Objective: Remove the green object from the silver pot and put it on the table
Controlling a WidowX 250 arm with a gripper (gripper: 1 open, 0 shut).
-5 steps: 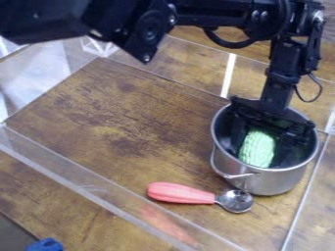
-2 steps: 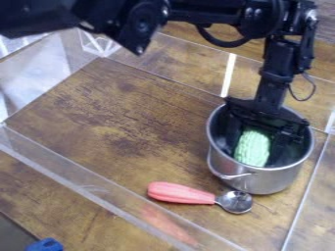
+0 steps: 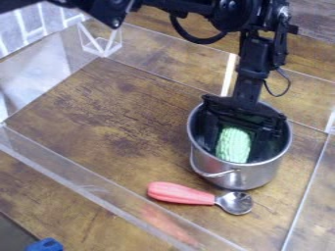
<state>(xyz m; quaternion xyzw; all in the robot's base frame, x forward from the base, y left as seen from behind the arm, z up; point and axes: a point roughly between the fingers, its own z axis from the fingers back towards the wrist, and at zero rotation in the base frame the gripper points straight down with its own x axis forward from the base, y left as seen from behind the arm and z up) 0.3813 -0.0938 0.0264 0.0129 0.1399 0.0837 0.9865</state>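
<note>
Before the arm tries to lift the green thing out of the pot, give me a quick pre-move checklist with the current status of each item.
1. Green object is inside the silver pot: ok.
2. Gripper is down in the pot over the green object: ok.
3. Jaws spread either side of the object, not closed on it: ok, they look open.
4. Fingers actually touching the object: cannot tell, the pot wall and the gripper hide the contact.
5. Bare table to the left of the pot for the set-down: ok.
6. Red-handled spoon lies apart from the pot, in front of it: ok, but keep the placement away from it.
</note>
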